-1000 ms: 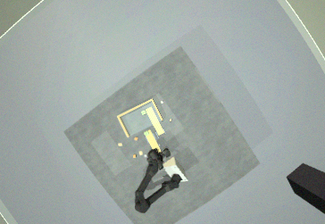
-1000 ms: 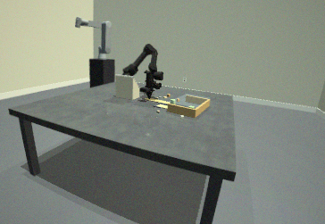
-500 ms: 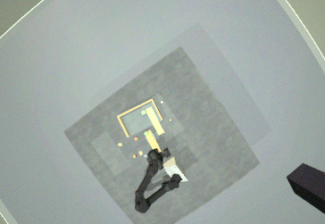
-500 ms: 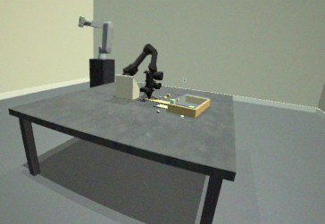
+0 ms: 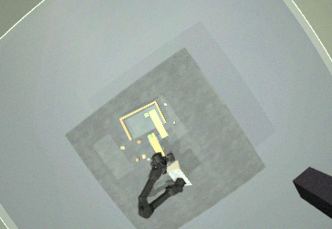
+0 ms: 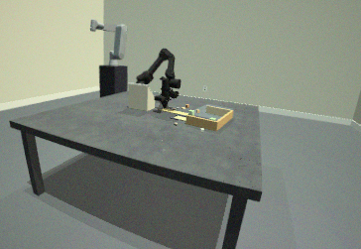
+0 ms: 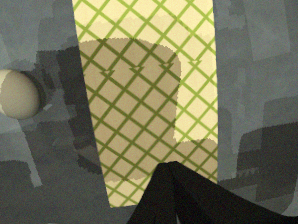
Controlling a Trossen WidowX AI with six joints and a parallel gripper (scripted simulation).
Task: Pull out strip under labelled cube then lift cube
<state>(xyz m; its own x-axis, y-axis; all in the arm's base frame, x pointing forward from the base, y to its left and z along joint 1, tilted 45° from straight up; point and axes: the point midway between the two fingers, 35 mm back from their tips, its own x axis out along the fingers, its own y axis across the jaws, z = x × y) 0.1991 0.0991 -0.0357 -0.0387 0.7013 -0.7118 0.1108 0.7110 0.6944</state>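
Observation:
A pale yellow strip (image 5: 155, 144) (image 6: 172, 111) (image 7: 150, 30) with green crosshatching and small chevrons lies under my gripper (image 7: 167, 171) (image 6: 165, 107). The gripper is shut with nothing visible between its fingertips, which are over the strip's near end in the wrist view. Whether they touch it cannot be told. A second yellow strip (image 5: 158, 124) (image 6: 180, 118) lies beside it, reaching into the walled tray. One small green cube (image 5: 150, 136) (image 6: 191, 112) is at the first strip's far end. Another green cube (image 5: 147, 115) (image 6: 212, 119) is inside the tray. Labels are too small to read.
The tray (image 5: 138, 110) (image 6: 202, 123) has wooden walls and an open near side. A pale upright block (image 5: 180, 174) (image 6: 140, 97) stands beside the arm. Small orange and beige pieces lie around the strips; a pale rounded piece (image 7: 21, 95) is left of the strip.

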